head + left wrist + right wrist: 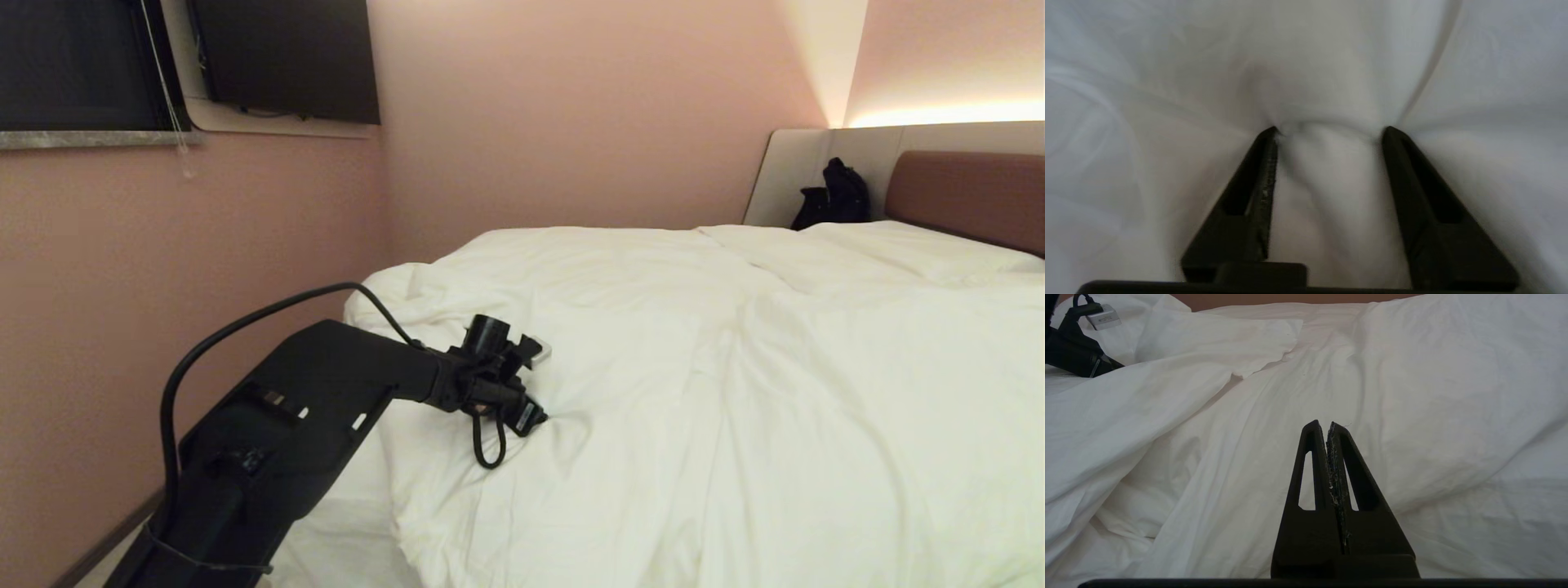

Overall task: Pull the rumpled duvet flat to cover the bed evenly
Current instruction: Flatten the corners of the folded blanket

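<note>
The white duvet (653, 367) lies wrinkled over the bed, whose reddish-brown headboard (963, 192) shows at the far right. Its near-left corner is bunched up, with bare sheet (343, 539) showing below it. My left gripper (529, 415) reaches in from the left and presses down into that corner. In the left wrist view the left gripper (1329, 130) is half open and closing, with duvet (1331, 183) between both fingers not yet gripped. My right gripper (1327, 424) is shut and empty, hovering low over the duvet (1412, 396); the head view does not show it.
A pink wall (163, 286) runs close along the bed's left side, leaving a narrow gap. A black bag (833, 196) sits by the headboard panels. A pillow (898, 245) lies at the head end. A dark window (73, 65) and screen (286, 57) hang above.
</note>
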Robot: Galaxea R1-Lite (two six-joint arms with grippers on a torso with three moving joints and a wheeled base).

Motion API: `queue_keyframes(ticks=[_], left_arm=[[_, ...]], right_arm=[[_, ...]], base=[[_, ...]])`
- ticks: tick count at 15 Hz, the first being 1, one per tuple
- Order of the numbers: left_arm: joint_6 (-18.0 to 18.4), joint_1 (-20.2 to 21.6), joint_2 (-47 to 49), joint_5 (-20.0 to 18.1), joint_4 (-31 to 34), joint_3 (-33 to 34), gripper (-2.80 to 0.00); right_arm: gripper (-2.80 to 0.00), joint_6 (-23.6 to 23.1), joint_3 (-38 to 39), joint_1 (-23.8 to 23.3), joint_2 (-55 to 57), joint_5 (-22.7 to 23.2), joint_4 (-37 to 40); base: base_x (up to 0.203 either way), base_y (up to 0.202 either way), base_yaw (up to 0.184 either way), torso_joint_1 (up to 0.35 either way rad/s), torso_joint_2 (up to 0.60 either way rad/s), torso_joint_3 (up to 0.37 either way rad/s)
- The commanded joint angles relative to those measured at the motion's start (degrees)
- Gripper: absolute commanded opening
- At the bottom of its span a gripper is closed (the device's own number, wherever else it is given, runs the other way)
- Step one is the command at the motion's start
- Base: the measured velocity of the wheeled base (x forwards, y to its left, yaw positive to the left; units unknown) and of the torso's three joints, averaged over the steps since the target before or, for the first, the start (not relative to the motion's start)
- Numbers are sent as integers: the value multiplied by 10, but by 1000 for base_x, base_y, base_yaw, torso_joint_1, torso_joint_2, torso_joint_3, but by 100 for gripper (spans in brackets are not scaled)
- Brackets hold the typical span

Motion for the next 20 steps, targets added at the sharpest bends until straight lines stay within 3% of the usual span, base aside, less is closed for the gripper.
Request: queue_keyframes(ticks=[1,8,18,20], left_arm=[[1,-1,-1,-1,-1,1,-280],[-3,-4,-20,-3,-3,17,-280],[-17,1,-263,-17,-2,250,-280],[-17,2,-273,-17,-3,263,-280]], right_arm=[[-280,0,0,1,0,0,0],[-280,0,0,1,0,0,0],[-280,0,0,0,0,0,0],[-280,0,0,0,0,0,0]], base=[[0,0,0,0,0,0],[0,0,0,0,0,0],[0,0,0,0,0,0],[0,0,0,0,0,0]])
